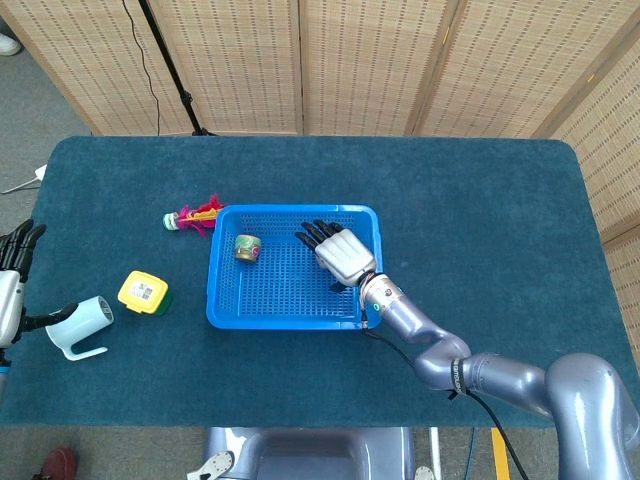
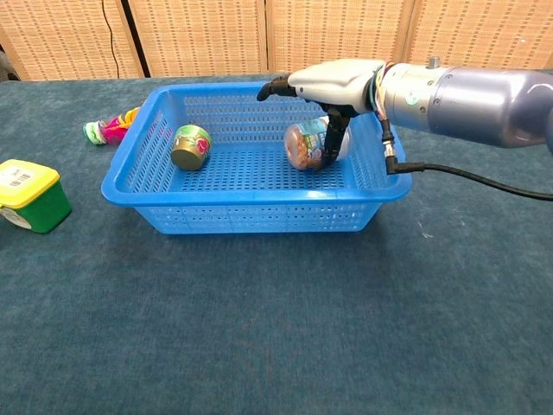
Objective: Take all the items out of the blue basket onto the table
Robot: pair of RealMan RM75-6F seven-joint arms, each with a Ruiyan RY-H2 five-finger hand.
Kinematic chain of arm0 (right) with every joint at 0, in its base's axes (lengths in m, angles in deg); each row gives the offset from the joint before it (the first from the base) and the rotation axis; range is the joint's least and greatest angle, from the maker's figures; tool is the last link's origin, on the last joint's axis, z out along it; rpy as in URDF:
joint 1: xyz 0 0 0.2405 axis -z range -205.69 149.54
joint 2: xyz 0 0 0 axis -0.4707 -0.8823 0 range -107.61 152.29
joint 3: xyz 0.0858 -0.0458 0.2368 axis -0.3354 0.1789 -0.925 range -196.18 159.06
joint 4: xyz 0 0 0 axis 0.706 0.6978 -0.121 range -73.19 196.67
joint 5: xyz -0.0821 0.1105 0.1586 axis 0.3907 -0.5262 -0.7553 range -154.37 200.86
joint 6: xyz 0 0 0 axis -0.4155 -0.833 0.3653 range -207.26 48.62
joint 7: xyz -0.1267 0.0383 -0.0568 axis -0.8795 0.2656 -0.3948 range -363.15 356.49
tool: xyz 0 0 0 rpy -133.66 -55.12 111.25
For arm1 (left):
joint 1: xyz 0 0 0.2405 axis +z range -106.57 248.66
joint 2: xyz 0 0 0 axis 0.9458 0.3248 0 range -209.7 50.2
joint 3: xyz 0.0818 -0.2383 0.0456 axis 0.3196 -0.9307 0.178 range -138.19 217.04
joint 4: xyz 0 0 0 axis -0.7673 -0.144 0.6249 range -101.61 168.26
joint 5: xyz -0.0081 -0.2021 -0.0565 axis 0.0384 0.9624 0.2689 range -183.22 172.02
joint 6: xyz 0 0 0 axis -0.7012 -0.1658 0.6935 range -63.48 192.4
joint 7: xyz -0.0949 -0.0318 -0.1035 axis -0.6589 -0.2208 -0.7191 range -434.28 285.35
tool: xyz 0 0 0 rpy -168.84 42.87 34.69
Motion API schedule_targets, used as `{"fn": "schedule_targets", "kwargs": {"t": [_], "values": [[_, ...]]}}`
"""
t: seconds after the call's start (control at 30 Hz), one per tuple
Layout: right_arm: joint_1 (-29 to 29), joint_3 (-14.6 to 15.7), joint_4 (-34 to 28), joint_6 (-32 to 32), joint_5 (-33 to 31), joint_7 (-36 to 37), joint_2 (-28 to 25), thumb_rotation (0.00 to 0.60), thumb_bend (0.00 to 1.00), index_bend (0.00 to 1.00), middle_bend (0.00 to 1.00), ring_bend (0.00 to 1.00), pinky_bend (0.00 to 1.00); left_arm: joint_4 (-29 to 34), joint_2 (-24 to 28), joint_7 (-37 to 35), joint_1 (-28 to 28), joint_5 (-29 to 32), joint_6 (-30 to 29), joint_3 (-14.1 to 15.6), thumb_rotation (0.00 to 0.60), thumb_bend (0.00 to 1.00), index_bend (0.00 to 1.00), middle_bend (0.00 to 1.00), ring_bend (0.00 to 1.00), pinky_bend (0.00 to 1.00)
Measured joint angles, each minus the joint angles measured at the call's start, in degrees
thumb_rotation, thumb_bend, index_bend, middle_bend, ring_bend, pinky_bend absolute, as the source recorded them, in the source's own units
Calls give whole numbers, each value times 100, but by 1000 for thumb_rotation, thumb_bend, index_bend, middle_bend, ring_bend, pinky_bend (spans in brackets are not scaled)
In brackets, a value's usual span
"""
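Note:
The blue basket (image 1: 214, 300) (image 2: 259, 187) sits mid-table. Inside lie a small green-labelled can (image 1: 247, 247) (image 2: 191, 146) at the left and a clear jar with a blue label (image 2: 304, 148) on its side at the right. My right hand (image 1: 340, 252) (image 2: 333, 83) is low over the jar, fingers stretched out above it and the thumb (image 2: 332, 143) down against its front. The head view hides the jar under this hand. My left hand (image 1: 10, 285) stays at the table's left edge with fingers apart, holding nothing.
Left of the basket stand a yellow-lidded green box (image 1: 144, 292) (image 2: 26, 194), a white mug (image 1: 82, 322) beside my left hand, and a pink and yellow toy (image 1: 195, 215) (image 2: 111, 127) at the basket's far left corner. Folding screens stand behind the table.

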Motion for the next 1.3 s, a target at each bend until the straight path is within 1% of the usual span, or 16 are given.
{"fn": "schedule_targets", "kwargs": {"t": [0.27,0.4,0.5,0.53,0.6,0.63,0.67,0.7,0.73,0.77,0.83,0.93,1.03,1.1,1.2,1.3], "values": [[-145,142,653,88,72,-117,297,600,0,61,47,0,176,-3,-25,38,26,-12,21,-40,600,69,0,0,0,0],[-207,228,1017,182,114,-162,446,600,0,105,99,31,257,-9,-34,53,27,-7,62,-53,600,68,0,0,0,0],[-232,282,1291,200,179,-145,587,600,0,171,164,110,325,-14,-51,92,17,4,105,-68,600,68,0,0,0,0],[-239,300,1396,194,215,-120,646,600,0,231,220,177,374,-15,-54,100,16,5,111,-71,600,68,0,0,0,0],[-246,330,1548,167,286,-81,733,600,1,311,297,263,435,-12,-61,111,15,0,126,-76,600,68,0,0,0,0],[-248,353,1659,134,348,-43,796,600,20,398,382,353,500,-12,-62,110,17,-2,130,-79,600,68,0,0,0,0],[-249,369,1748,102,402,-2,847,600,64,469,455,426,549,-13,-62,108,19,0,132,-81,600,68,0,0,0,0],[-250,385,1836,63,460,51,899,600,104,508,495,465,575,-16,-62,105,23,10,136,-85,600,68,0,0,0,0],[-248,403,1946,9,533,143,960,600,170,543,533,501,596,-17,-62,99,26,18,140,-88,600,68,0,0,0,0],[-246,415,2012,-40,592,227,1001,600,217,565,555,521,607,-18,-61,91,31,25,144,-92,600,68,0,0,0,0],[-236,440,2121,-217,756,475,1081,600,257,581,572,535,612,-22,-57,76,40,33,158,-99,600,68,0,0,0,0],[-215,485,2242,-640,1083,932,1142,600,271,586,577,541,612,-24,-53,61,38,30,196,-105,600,68,0,0,0,0],[-200,516,2290,-1107,1406,1329,1130,600,275,590,581,544,612,-25,-54,62,27,25,245,-107,600,69,0,0,0,0],[-194,506,2239,-1396,1556,1448,1061,600,275,592,583,545,612,-25,-58,75,15,13,285,-104,600,69,0,0,0,0],[-169,427,1941,-1850,1706,1559,835,600,275,592,583,546,612,-21,-66,103,-2,-3,339,-95,600,69,0,0,0,0],[-111,297,1403,-2201,1781,1548,463,600,276,591,583,546,612,-19,-79,137,-16,-6,386,-88,600,68,0,0,0,0]]}}
